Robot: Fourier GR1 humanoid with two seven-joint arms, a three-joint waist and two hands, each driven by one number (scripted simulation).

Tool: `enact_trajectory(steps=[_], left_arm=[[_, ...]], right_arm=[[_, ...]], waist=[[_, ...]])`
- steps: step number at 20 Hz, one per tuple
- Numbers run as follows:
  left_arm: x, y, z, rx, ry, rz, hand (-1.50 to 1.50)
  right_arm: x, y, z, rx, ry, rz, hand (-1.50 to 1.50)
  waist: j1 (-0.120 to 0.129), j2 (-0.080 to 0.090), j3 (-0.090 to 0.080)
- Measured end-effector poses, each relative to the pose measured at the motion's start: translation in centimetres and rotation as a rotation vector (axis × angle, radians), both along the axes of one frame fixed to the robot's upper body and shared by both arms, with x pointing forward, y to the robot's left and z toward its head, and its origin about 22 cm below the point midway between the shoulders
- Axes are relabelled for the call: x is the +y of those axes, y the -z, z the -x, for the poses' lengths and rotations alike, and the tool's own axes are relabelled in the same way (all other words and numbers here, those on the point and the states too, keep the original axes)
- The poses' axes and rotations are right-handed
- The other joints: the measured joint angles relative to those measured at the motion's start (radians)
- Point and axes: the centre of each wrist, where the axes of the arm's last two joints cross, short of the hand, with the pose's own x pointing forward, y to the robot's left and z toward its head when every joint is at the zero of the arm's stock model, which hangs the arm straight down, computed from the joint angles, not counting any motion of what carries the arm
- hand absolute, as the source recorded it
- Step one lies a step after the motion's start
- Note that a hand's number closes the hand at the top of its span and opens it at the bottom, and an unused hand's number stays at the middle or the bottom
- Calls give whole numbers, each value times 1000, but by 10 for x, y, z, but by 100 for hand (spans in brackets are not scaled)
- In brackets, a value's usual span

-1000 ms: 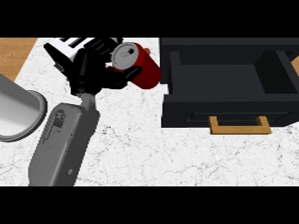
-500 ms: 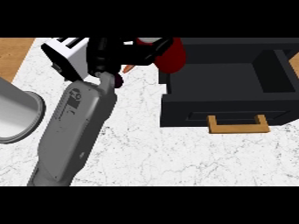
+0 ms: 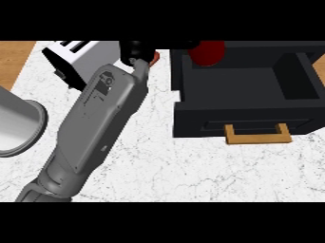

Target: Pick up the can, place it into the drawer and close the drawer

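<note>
The red can (image 3: pixel 209 52) hangs at the view's top edge, just over the back left corner of the open black drawer (image 3: pixel 249 88). My left hand (image 3: pixel 138 49) is black and mostly cut off by the top edge; what shows of it stays curled by the can, as it was when it lifted it. Its grey forearm (image 3: pixel 99 118) runs diagonally up from the lower left. The drawer's inside is dark and holds nothing that I can see. A tan handle (image 3: pixel 258 135) sits on its front. My right hand does not show.
A white toaster (image 3: pixel 72 57) stands at the back left, partly behind the forearm. A large grey cylinder (image 3: pixel 5 121) fills the left edge. Marble counter (image 3: pixel 193 171) lies in front of the drawer, and wood (image 3: pixel 4 61) shows at the far left.
The left hand has carried the can up and to the right, from beside the toaster to over the drawer's back left corner. The drawer has stayed open.
</note>
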Motion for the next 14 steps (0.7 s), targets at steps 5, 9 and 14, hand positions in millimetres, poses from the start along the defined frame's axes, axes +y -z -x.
enact_trajectory(steps=[5,9,14], left_arm=[[-23,-16,-6,8,1,-13,150],[-35,-14,-12,7,3,-29,150],[-50,-12,-15,26,3,-40,150]], right_arm=[[-1,4,-3,0,-1,2,-150],[-3,2,-5,-1,-9,1,-150],[-3,3,-9,-9,-21,2,-150]], waist=[[-8,1,0],[-17,4,1],[-29,6,1]])
